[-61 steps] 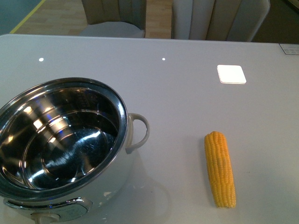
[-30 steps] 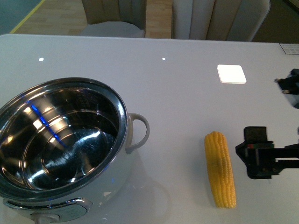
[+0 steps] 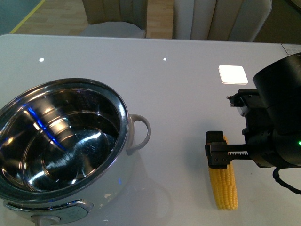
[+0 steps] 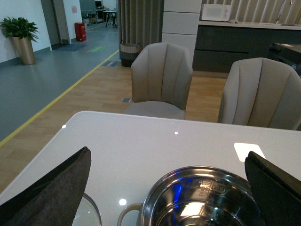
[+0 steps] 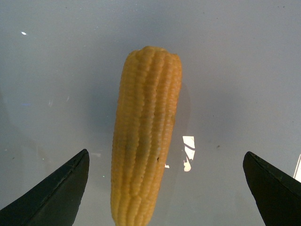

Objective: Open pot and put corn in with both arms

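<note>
The pot (image 3: 125, 117) stands uncovered at the front left of the table, its steel bowl empty and its white loop handle (image 3: 141, 134) facing the corn. The corn (image 3: 225, 188) lies on the table at the front right, lengthwise toward me. My right gripper (image 3: 228, 155) hovers over the corn's far half, open. In the right wrist view the corn (image 5: 146, 136) lies between the wide-spread fingertips (image 5: 61, 190), nearer one of them and touching neither. My left gripper (image 4: 164, 188) is open and empty above the pot's rim (image 4: 202, 170); it is out of the front view.
A glass lid's edge (image 4: 91, 214) lies on the table beside the pot in the left wrist view. A white square pad (image 3: 233, 74) lies at the back right. Chairs (image 3: 113, 28) stand past the table's far edge.
My right arm has come in from the right and moved left until its open gripper is over the corn. The pot and the corn have not moved.
</note>
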Robot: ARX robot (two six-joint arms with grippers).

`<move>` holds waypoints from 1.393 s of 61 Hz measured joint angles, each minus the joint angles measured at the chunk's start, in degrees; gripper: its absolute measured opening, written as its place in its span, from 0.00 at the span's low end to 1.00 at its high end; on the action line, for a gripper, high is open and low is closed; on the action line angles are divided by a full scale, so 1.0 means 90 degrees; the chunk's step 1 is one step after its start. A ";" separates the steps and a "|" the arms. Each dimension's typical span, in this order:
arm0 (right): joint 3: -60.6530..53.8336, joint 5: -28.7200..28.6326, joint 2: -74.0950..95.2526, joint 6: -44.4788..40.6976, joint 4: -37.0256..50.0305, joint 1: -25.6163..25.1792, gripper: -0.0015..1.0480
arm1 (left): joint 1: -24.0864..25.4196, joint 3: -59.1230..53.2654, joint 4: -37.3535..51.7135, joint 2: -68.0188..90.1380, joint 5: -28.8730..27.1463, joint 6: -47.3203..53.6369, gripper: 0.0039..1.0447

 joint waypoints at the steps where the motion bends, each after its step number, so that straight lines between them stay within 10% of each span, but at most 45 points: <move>1: 0.0036 -0.0005 0.0075 0.0019 0.0012 0.0002 0.92 | 0.0000 0.0000 0.0000 0.0000 0.0000 0.0000 0.93; 10: 0.0270 -0.0049 0.0515 0.0265 0.0066 0.0131 0.90 | 0.0000 0.0000 0.0000 0.0000 0.0000 0.0000 0.93; 35: 0.0053 -0.0017 0.0160 0.0403 -0.0284 0.0454 0.30 | 0.0000 0.0000 0.0000 0.0000 0.0000 0.0000 0.93; 85: 0.2205 -0.1809 -0.1571 0.3099 -0.1137 0.1481 0.19 | 0.0000 0.0000 0.0000 0.0000 0.0000 0.0000 0.93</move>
